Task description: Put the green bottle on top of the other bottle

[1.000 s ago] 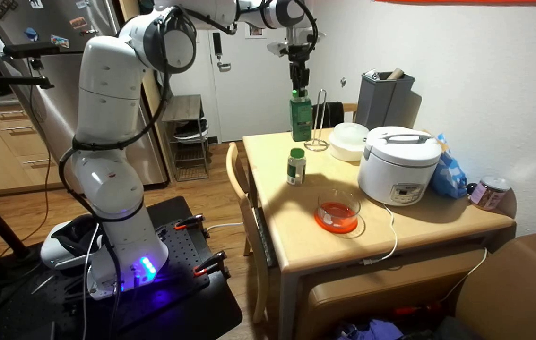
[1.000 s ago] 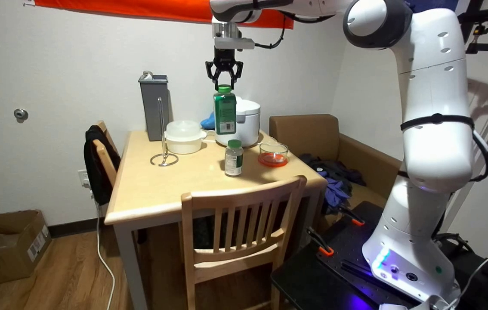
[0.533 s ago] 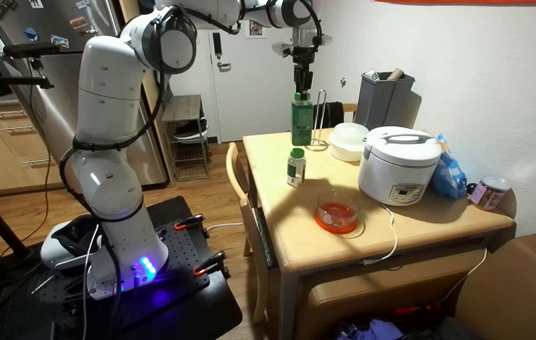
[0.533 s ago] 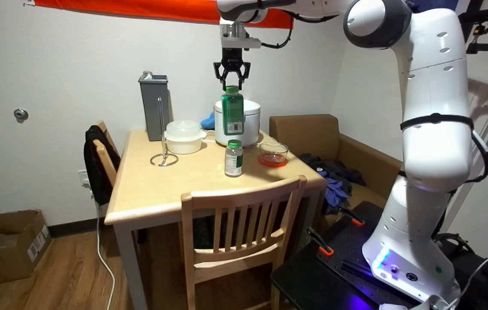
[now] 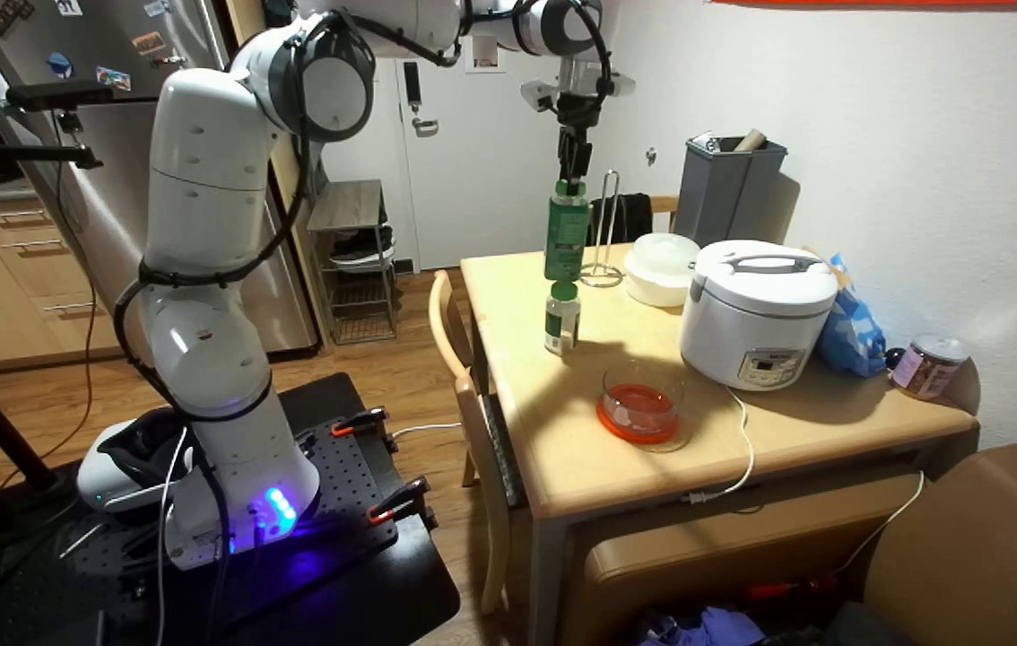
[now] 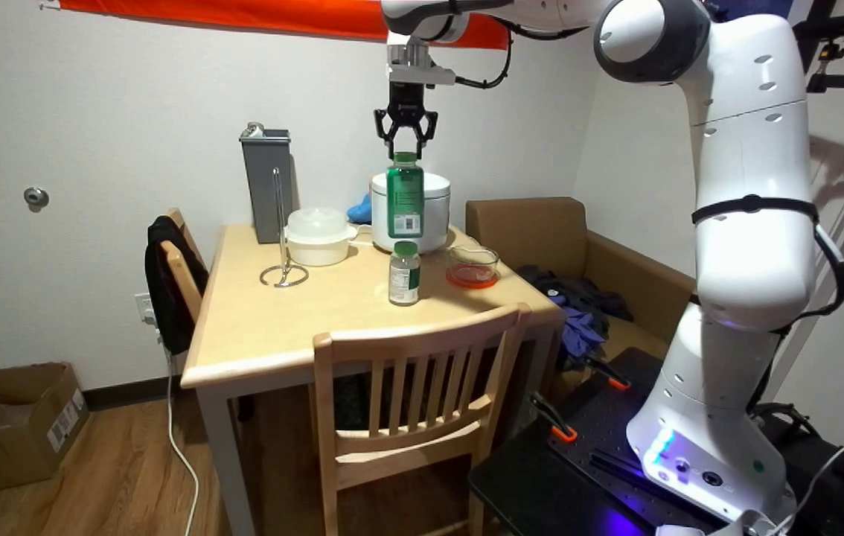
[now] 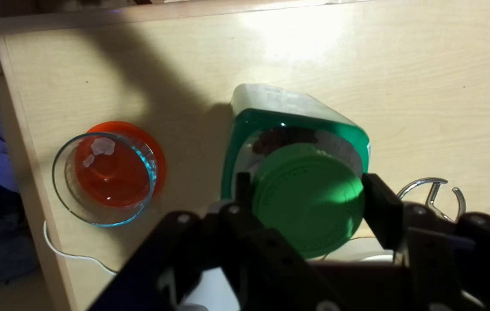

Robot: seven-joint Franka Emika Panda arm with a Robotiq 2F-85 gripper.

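My gripper (image 5: 571,179) is shut on the cap of the green bottle (image 5: 567,235). It shows too in an exterior view, gripper (image 6: 405,155) above green bottle (image 6: 405,199). In the wrist view the gripper (image 7: 307,192) has one finger on each side of the green cap. The bottle hangs in the air, leaning slightly in an exterior view. The other bottle (image 5: 562,327), short, greyish and green-capped, stands upright on the table, also in an exterior view (image 6: 404,283). The green bottle's base lines up just above its cap in both exterior views; a thin gap shows. The wrist view hides the other bottle.
A wire stand (image 6: 284,253), a white lidded pot (image 6: 318,242) and a white rice cooker (image 5: 755,314) stand on the table (image 5: 598,475). A glass bowl (image 5: 641,404) with a red base is near the bottles. A chair (image 6: 422,342) stands at the edge.
The arm has carried the green bottle sideways and a little down, until its base lines up above the other bottle's cap. The bottle's lean has changed slightly. The other bottle has not moved.
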